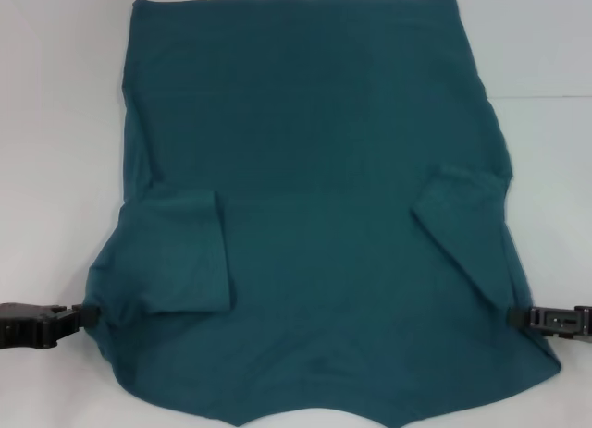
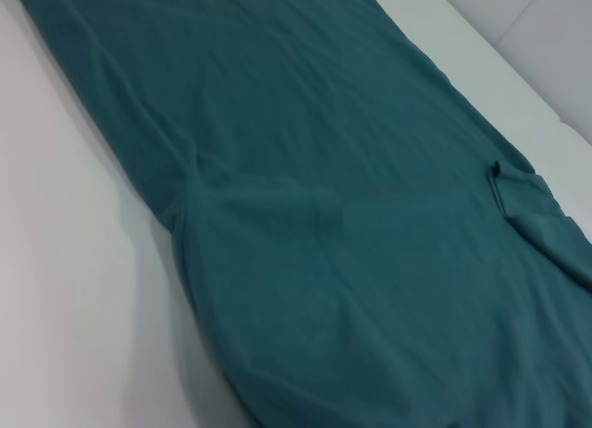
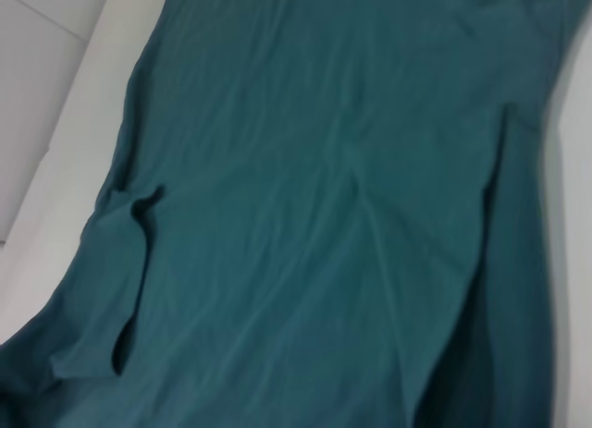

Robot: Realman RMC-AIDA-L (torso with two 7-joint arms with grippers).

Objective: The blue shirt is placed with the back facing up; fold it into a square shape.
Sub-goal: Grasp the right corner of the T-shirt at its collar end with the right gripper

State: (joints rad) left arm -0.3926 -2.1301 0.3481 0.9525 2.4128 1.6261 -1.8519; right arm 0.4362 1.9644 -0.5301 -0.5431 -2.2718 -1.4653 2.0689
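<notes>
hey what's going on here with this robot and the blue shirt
The robot is part way through folding the blue shirt, which lies spread on a white table, plain side up. Both sleeves are already folded in onto the body. The left claw is at the shirt's left edge and the right claw at its right edge, both near the end closest to the robot; the left one appears to pinch the fabric, while the right one is open. The shirt is not yet a square.

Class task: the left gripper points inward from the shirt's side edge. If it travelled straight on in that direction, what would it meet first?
The left gripper already touches the blue shirt at its edge; going on, it would likely push into the folded-in sleeve.
</notes>
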